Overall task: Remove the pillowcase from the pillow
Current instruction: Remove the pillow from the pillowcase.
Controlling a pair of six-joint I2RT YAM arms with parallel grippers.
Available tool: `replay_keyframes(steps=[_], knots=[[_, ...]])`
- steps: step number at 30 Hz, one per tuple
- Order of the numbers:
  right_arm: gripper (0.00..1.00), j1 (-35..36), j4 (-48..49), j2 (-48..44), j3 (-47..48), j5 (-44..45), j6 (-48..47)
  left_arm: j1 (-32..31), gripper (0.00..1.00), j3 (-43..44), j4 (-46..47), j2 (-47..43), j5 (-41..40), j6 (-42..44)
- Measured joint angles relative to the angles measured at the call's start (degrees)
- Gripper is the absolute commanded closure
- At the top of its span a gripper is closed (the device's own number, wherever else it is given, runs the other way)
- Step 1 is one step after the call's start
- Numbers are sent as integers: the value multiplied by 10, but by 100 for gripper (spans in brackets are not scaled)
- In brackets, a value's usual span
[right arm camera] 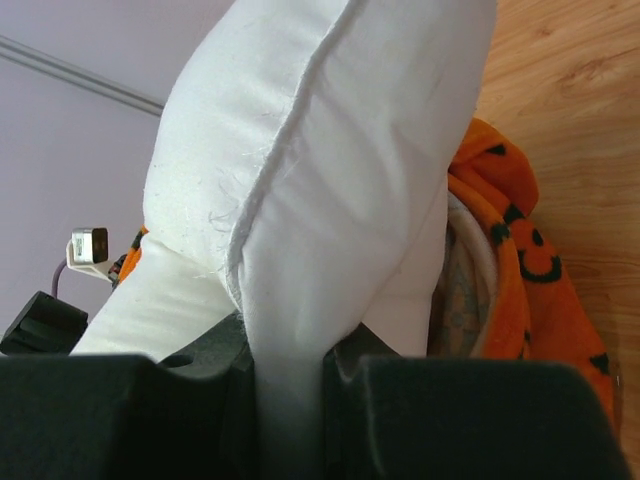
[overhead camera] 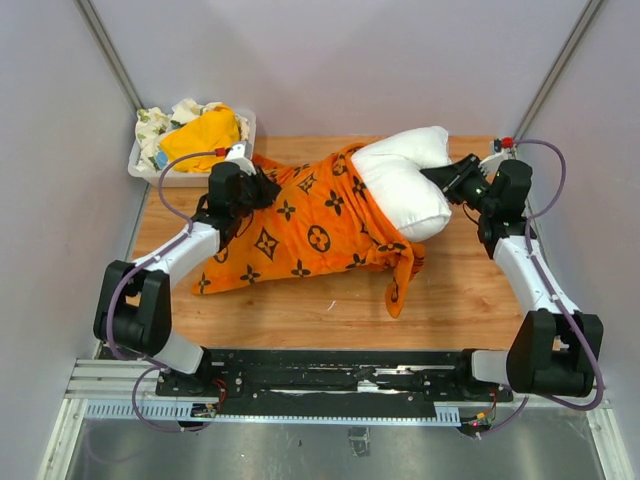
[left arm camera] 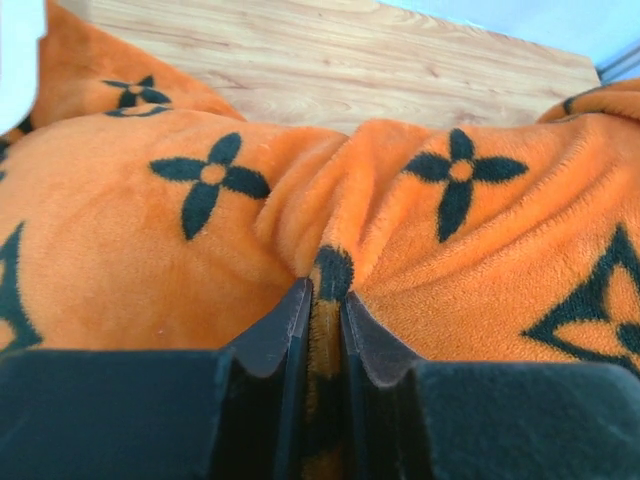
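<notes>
The orange pillowcase (overhead camera: 300, 225) with black flower motifs lies across the middle of the table, still over the left part of the white pillow (overhead camera: 405, 185), whose right end sticks out bare. My left gripper (overhead camera: 262, 186) is shut on a fold of the pillowcase (left arm camera: 330, 275) at its back left end. My right gripper (overhead camera: 448, 180) is shut on the bare end of the pillow (right arm camera: 300, 200). In the right wrist view the pillowcase's open mouth (right arm camera: 505, 230) shows its pale inside beside the pillow.
A white bin (overhead camera: 240, 150) at the back left corner holds a plain yellow-orange cloth (overhead camera: 200, 135) and printed rags. The wooden table (overhead camera: 300, 310) is walled in by grey panels on three sides. A loose tail of the case hangs toward the front (overhead camera: 400, 285).
</notes>
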Motion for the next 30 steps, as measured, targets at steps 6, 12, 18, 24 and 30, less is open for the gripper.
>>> replay_keyframes(steps=[6,12,18,24,30], knots=[[99,-61,-2,-8,-1,-38,35,15,84,-1,-25,-29,-78,2],[99,-130,30,-44,-2,-16,65,106,92,-29,-81,-50,-172,5],[99,-134,34,-58,-2,-5,67,120,42,-60,-99,-91,-150,1],[99,-134,33,-59,-2,-5,65,64,26,-69,-58,-107,-42,-3],[99,-133,26,-63,-2,-4,59,2,27,-82,-47,-98,-8,-18]])
